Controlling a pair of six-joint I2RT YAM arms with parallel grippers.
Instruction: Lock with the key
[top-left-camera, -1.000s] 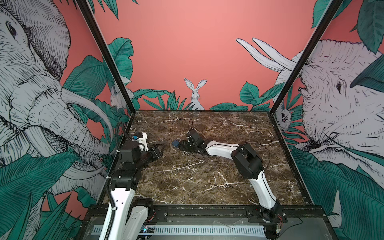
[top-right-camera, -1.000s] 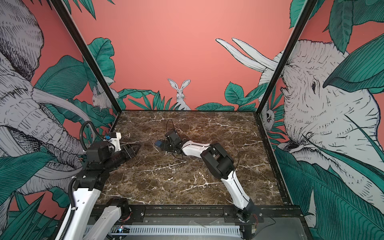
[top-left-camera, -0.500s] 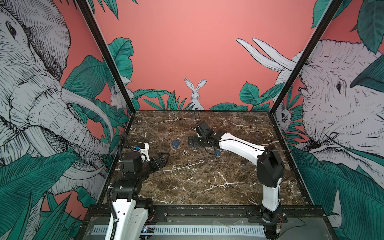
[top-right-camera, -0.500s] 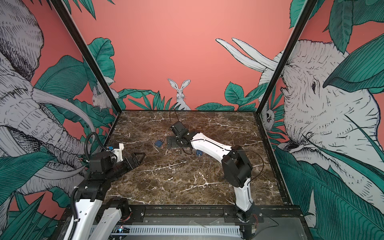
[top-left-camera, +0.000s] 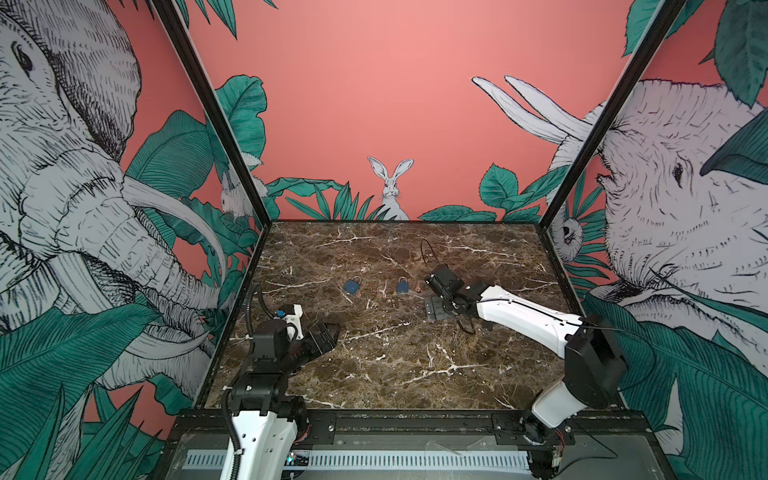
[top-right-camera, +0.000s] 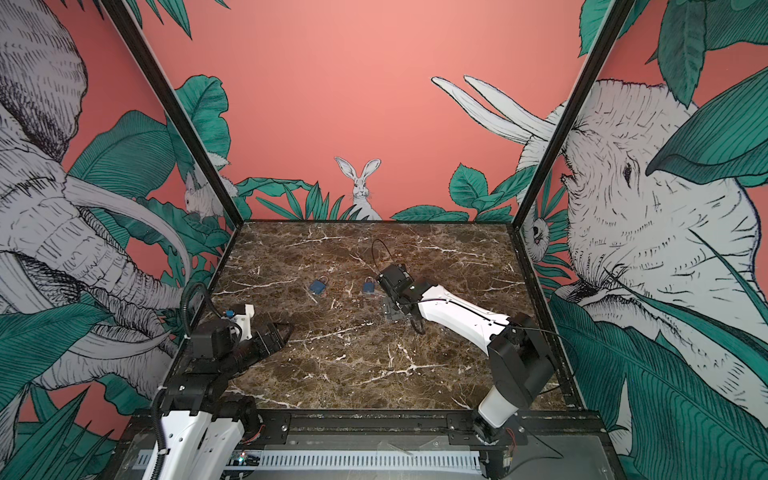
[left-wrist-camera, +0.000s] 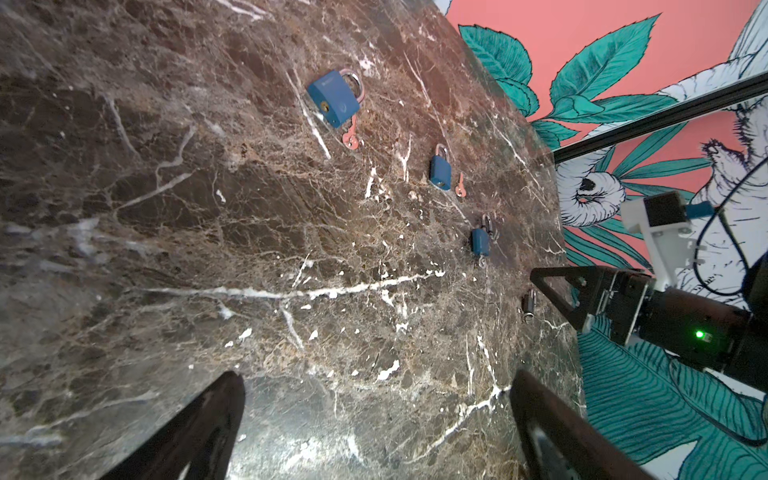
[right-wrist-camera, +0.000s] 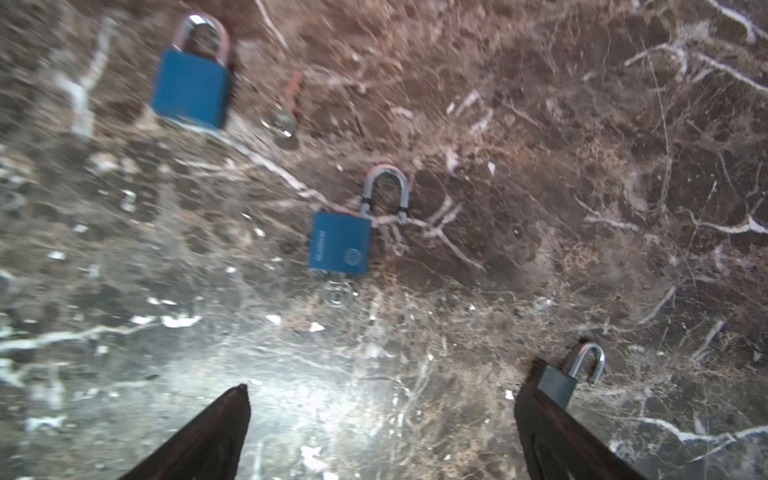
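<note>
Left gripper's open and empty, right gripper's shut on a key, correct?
No: the right gripper is open and empty too, as the right wrist view shows; a loose key lies beside a blue padlock. The left gripper is open and empty.

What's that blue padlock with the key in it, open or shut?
Open: the padlock has its shackle swung sideways, one leg outside the body.

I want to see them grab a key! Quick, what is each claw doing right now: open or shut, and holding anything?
Left claw: open, holding nothing.
Right claw: open, holding nothing.
</note>
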